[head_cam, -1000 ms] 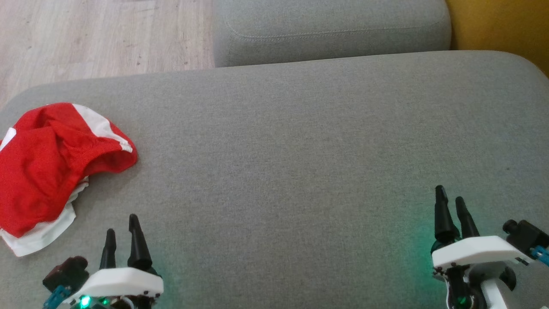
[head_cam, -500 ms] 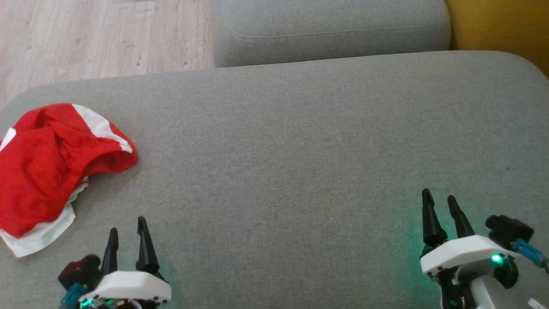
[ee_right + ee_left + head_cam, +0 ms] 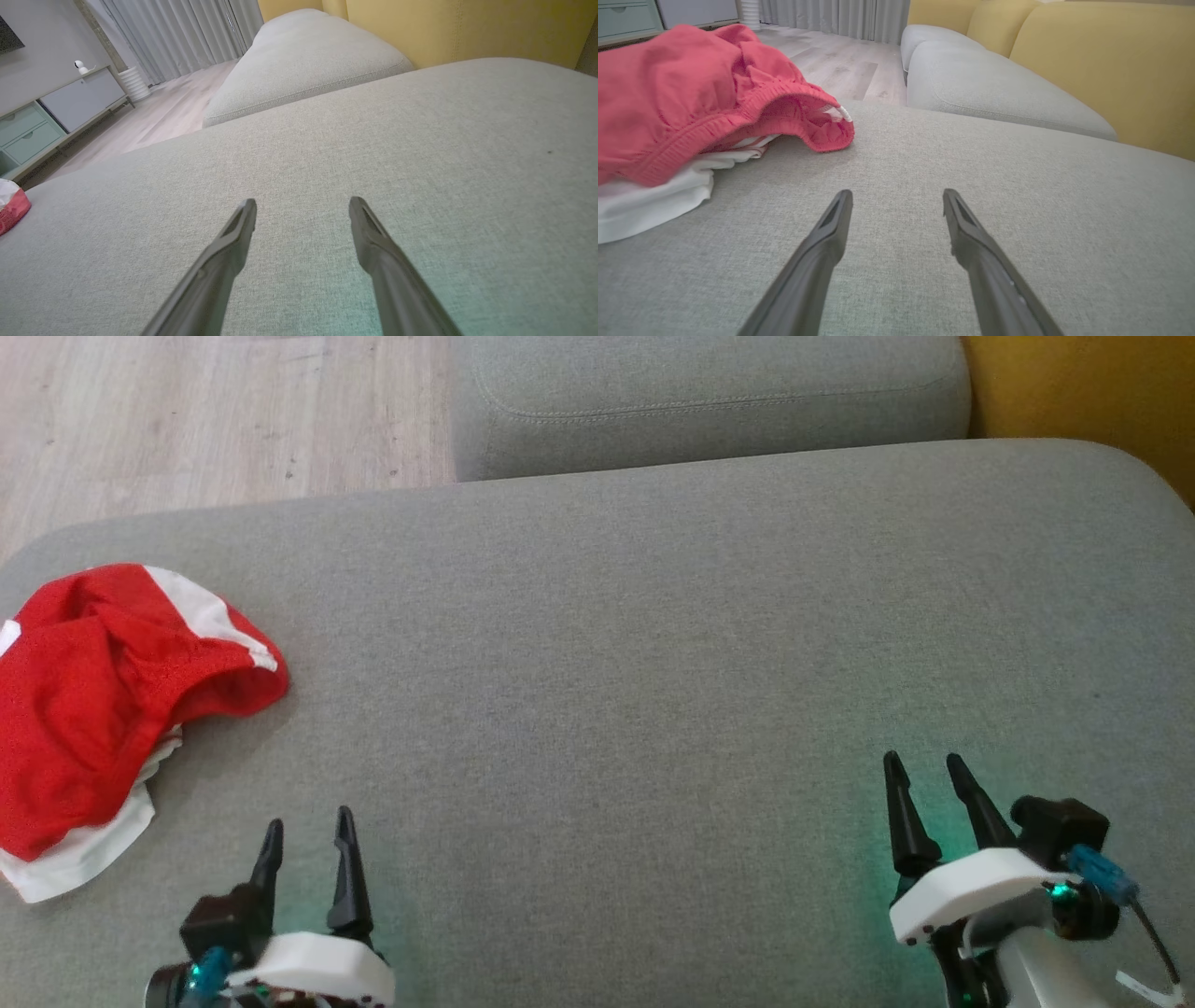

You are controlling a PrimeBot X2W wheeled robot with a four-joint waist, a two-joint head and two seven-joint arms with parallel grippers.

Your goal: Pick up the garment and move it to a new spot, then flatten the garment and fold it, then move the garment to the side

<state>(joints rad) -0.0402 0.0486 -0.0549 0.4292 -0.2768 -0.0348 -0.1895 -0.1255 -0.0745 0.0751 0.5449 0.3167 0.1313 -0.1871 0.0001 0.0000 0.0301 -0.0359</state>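
Observation:
The garment (image 3: 89,709), red with white panels, lies crumpled at the left edge of the grey cushion (image 3: 653,644). The left wrist view shows the garment (image 3: 677,102) ahead and to the left, its red elastic hem curled over white cloth. My left gripper (image 3: 309,817) hovers open near the front edge, right of the garment and apart from it, nothing between its fingers (image 3: 831,233). At the front right, far from the cloth, my right gripper (image 3: 922,759) is open and empty. A small corner of the garment (image 3: 11,205) peeks in at the right wrist view's left edge.
A second grey cushion (image 3: 709,401) lies beyond the first one. Yellow sofa backrest (image 3: 1083,392) rises at the far right. Pale wooden floor (image 3: 205,411) runs past the cushion's far left edge. A low cabinet with drawers (image 3: 42,126) stands against the wall.
Both grippers have drifted: the left one to the right and lower in the head view, the right one to the left. The head camera has shifted slightly. The garment lies as before.

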